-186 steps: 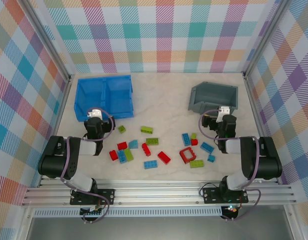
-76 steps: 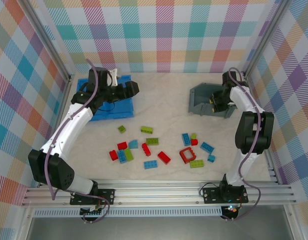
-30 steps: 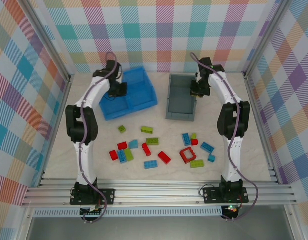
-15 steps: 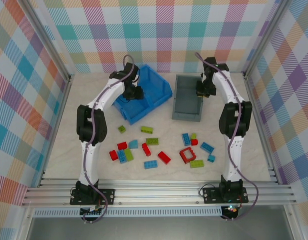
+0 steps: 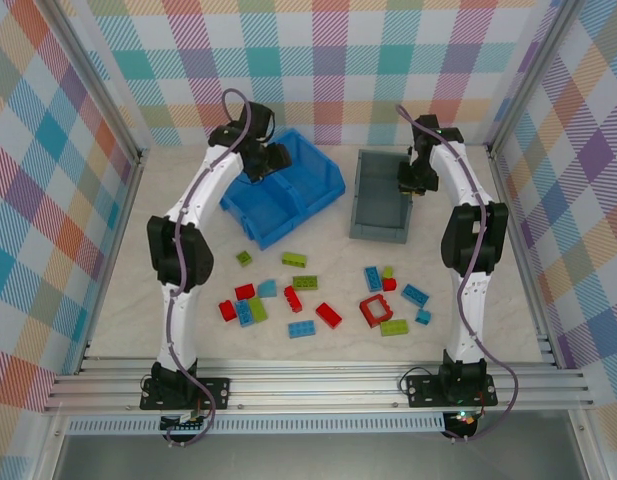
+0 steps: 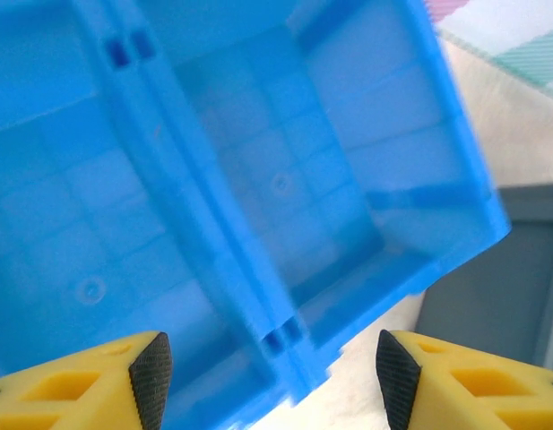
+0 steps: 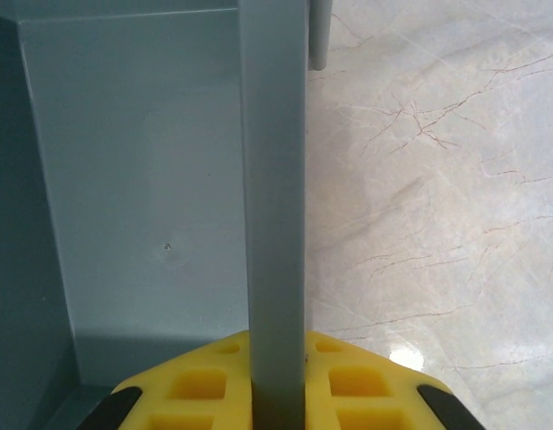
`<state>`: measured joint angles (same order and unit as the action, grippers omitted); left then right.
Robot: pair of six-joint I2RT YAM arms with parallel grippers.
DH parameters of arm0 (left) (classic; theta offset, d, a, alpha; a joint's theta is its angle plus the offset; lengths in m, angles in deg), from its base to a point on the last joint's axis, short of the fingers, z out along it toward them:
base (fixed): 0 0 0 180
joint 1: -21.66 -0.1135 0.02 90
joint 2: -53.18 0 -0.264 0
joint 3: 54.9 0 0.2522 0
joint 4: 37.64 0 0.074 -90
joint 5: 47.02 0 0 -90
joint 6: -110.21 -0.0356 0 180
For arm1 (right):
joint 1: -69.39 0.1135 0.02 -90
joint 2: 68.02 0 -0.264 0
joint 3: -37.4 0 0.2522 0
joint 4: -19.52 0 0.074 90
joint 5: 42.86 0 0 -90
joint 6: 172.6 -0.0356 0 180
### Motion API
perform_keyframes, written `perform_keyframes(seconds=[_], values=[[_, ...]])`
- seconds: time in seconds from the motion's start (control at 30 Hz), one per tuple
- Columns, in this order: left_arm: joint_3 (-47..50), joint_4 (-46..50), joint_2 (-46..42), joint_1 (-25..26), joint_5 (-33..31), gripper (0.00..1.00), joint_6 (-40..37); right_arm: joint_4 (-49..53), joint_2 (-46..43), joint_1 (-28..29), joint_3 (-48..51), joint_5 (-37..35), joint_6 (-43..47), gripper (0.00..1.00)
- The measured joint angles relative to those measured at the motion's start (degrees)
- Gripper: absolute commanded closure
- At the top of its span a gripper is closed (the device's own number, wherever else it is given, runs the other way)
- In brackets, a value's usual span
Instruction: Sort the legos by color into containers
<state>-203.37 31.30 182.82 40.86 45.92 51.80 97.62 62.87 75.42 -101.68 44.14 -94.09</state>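
The blue two-compartment bin (image 5: pixel 300 188) lies slanted at the back centre, its divider (image 6: pixel 182 179) running through the left wrist view. Both compartments look bare. My left gripper (image 5: pixel 272 160) (image 6: pixel 273 381) hovers open over its back part, fingers wide, touching nothing. The dark grey bin (image 5: pixel 378 195) sits just right of it, and my right gripper (image 5: pixel 410 181) (image 7: pixel 276 394) is shut on its right wall (image 7: pixel 276 206). Red, light blue and lime green legos (image 5: pixel 294 260) lie scattered on the table in front, among them a red square frame (image 5: pixel 373 312).
Checked walls enclose the table on three sides, close behind both bins. A corner of the grey bin (image 6: pixel 496 296) sits beside the blue bin with a narrow strip of table between. Bare marble tabletop (image 7: pixel 437 179) lies right of the grey bin.
Both bins have been dragged toward the middle. My left gripper has opened, let go of the blue bin and drawn back. The right gripper has nudged the grey bin rightward, still gripping it.
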Motion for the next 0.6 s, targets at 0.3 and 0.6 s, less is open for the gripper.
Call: perform_keyframes(seconds=[0.3, 0.6], values=[[-6.03, 3.45, 11.56, 0.02, 1.33, 0.48, 3.65, -1.09, -0.35, 0.0, 1.16, -0.04, 0.0, 0.86], [-7.67, 6.25, 12.72, 0.07, -1.46, 0.95, -0.72, -2.38, -1.86, 0.0, 3.48, -0.22, 0.2, 0.86]])
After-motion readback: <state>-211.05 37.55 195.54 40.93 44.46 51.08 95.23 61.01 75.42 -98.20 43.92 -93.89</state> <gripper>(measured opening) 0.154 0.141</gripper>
